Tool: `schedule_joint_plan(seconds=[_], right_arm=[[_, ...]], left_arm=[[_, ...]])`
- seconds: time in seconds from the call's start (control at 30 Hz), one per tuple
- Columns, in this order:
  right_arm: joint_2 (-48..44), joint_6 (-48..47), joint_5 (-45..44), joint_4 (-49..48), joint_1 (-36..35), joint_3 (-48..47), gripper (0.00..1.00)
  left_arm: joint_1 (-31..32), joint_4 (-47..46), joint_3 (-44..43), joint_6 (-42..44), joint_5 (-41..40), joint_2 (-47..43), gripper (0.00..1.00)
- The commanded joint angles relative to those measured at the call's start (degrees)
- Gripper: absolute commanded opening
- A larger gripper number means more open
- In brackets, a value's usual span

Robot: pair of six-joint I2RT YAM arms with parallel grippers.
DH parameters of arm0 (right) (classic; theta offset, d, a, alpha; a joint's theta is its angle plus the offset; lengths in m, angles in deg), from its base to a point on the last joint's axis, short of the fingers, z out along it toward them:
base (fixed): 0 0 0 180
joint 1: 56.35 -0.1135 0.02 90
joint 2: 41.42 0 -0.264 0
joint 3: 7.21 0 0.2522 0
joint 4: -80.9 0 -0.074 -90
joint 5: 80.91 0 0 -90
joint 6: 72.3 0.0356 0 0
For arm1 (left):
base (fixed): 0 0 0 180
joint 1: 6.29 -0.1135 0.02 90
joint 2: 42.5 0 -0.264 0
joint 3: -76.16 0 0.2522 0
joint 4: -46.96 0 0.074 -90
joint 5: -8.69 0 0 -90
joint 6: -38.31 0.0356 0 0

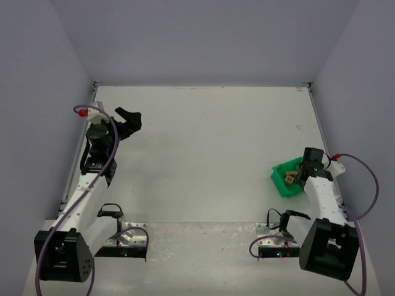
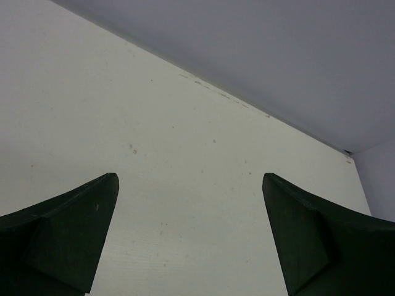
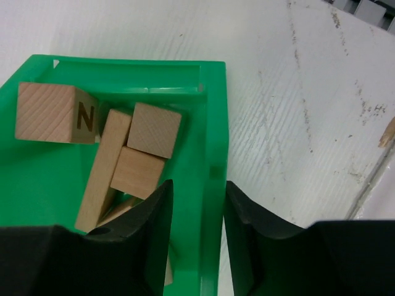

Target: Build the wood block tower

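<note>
Wooden blocks [image 3: 133, 154] all lie loose in the green bin [image 3: 213, 123], none stacked; the right end effector [image 3: 197, 191] is closing on the bin's wall, the left end effector [image 2: 188, 179] gapes wide above the counter [image 2: 185, 123], so stacking looks wholly undone

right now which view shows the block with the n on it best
Right wrist: the N block lies close up in the green bin, letter readable. Top external shows only tan specks there; left wrist misses it.
</note>
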Motion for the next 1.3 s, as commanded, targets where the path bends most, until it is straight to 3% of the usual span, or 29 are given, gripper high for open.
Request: schedule_joint_plan(seconds=[0.0, 0.17, 0.3, 0.47, 0.57, 0.8, 0.97, 1.1, 1.27], right_arm=[[1.12, 0.39, -3.00, -4.18, 0.36, -0.21, 0.31], [3.51, -4.60, -0.66, -5.17, 0.37, -1.40, 0.06], [5.40, -7.14, -0.03, -4.78, 0.36, -3.08, 0.00], [4.29, -11.68, 4.50, -6.48, -0.29, -4.42, 0.00], [2.05, -17.14, 5.79, -10.47, -5.40, -4.42, 0.00], [5.34, -30.47, -9.17, -18.73, -25.20, -11.32, 0.00], [11.49, -39.21, -15.13, -25.09, -32.77, -16.97, 0.00], [17.08, -49.69, -18.73, -35.24, -38.18, -19.29, 0.00], [26.34, -76.97, -24.68, -54.14, -46.49, -21.48, 0.00]], left_arm=[[-0.46, -1.66, -2.27, -0.28, -0.80, -0.35, 1.00], [-0.44, -1.61, -2.42, -0.45, -0.80, 0.24, 1.00], [-0.46, 0.17, -3.18, -0.36, -3.52, 0.10, 1.00], [-0.46, 0.81, -2.97, -0.36, -4.33, -1.15, 1.00], [-0.46, 1.66, -3.20, -0.36, -5.10, -1.46, 1.00], [-0.45, 4.54, -4.13, -0.28, -6.48, -2.30, 1.00], [-0.46, 6.56, -4.47, -0.63, -7.08, -3.13, 1.00], [-0.46, 7.89, -4.52, -1.18, -6.69, -3.25, 1.00], [-0.46, 10.48, -4.73, -1.58, -5.85, -3.80, 1.00]])
